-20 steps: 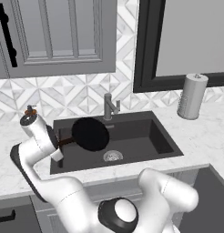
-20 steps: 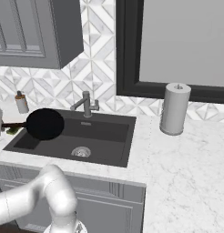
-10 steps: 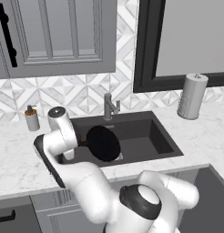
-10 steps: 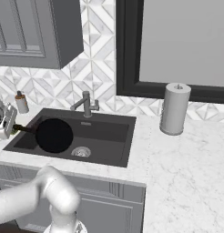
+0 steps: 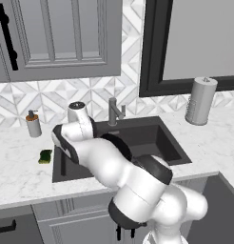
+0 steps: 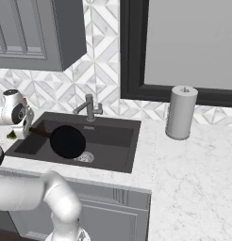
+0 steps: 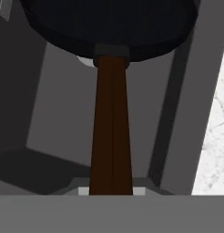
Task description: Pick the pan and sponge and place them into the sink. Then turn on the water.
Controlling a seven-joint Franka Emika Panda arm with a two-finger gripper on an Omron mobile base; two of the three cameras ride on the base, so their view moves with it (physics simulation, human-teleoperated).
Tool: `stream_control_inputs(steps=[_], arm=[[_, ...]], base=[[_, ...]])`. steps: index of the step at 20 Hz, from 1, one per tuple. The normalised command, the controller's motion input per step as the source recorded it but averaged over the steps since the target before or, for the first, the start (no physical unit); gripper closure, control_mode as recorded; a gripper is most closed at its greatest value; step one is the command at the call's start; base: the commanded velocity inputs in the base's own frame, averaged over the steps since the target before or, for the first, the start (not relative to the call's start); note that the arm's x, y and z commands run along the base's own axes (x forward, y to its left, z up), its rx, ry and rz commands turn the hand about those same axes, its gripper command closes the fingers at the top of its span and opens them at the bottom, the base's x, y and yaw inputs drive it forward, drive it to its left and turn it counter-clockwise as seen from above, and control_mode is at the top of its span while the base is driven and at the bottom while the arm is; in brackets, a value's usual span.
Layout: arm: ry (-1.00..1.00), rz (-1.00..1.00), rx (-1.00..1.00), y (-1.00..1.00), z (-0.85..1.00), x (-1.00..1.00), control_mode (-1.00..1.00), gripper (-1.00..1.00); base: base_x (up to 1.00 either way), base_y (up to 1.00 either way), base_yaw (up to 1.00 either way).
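Note:
In the right base view the black pan (image 6: 68,141) hangs tilted inside the dark grey sink (image 6: 115,134), just left of the silver drain (image 6: 86,157). Its reddish-brown handle (image 6: 40,132) runs left to my gripper (image 6: 28,128), which is shut on it at the sink's left rim. The hand view looks along the handle (image 7: 110,136) to the pan (image 7: 109,27), with my gripper (image 7: 111,191) clamped at the handle's near end. The yellow-green sponge (image 5: 44,156) lies on the counter left of the sink (image 5: 159,138). No water runs from the faucet (image 6: 89,107).
A grey soap dispenser (image 5: 33,125) stands on the counter behind the sponge. A paper towel roll (image 6: 180,113) stands right of the sink. My white arm crosses the sink's left half in the left base view, in front of the faucet (image 5: 114,112). White marble counter (image 7: 214,136) borders the basin.
The pan has travelled from the sink's left rim toward its middle and sunk lower into the basin. My arm swung right and forward with it, the grip unchanged.

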Motion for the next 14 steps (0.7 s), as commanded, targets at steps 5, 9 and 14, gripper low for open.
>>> stream_control_inputs(steps=[5,9,14], arm=[[0.08,0.00,0.00,-0.16,-0.09,0.40,-1.00,1.00],[0.00,0.00,0.00,-0.17,-0.21,0.27,-1.00,1.00],[0.00,0.00,0.00,-0.21,-0.35,0.08,-1.00,1.00]], base=[[0.00,0.00,0.00],[0.00,0.00,0.00],[0.00,0.00,0.00]])
